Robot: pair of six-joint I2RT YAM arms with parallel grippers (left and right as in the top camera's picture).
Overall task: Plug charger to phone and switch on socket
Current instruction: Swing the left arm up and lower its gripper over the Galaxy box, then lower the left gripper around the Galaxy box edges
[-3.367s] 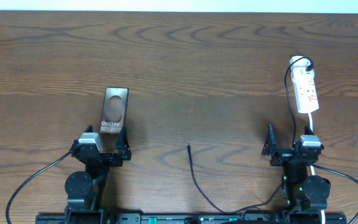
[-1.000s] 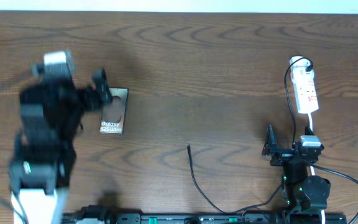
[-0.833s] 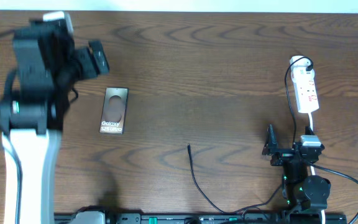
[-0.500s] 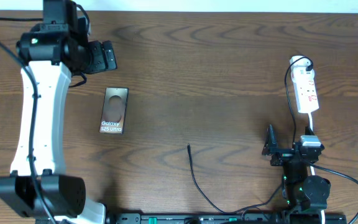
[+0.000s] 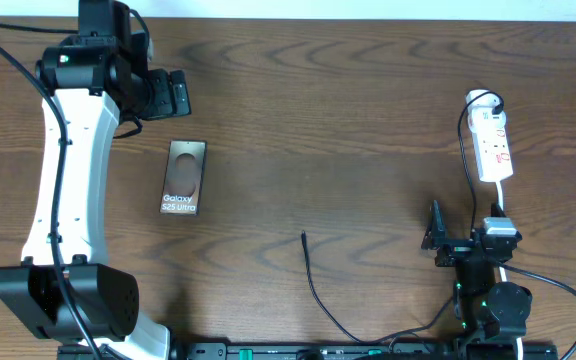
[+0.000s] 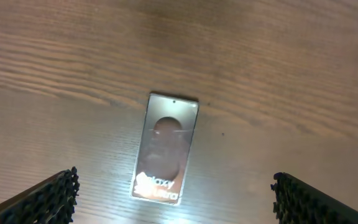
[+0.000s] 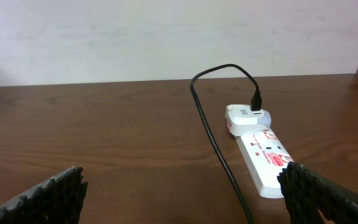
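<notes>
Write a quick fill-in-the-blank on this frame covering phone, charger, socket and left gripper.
1. The phone lies flat with its screen facing ___.
2. The charger has its tip lying on the table, ___ plugged into the phone.
3. The left gripper holds nothing, and it is ___.
4. The white adapter, with a black cable in it, sits plugged into the ___.

Missing words: up; not; open; socket.

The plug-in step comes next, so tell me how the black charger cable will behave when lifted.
The charger is thin and lies in a loose curve, so it will probably flop and trail, not stay stiff. Its small tip looks light; held far back, it would likely droop off aim.
</notes>
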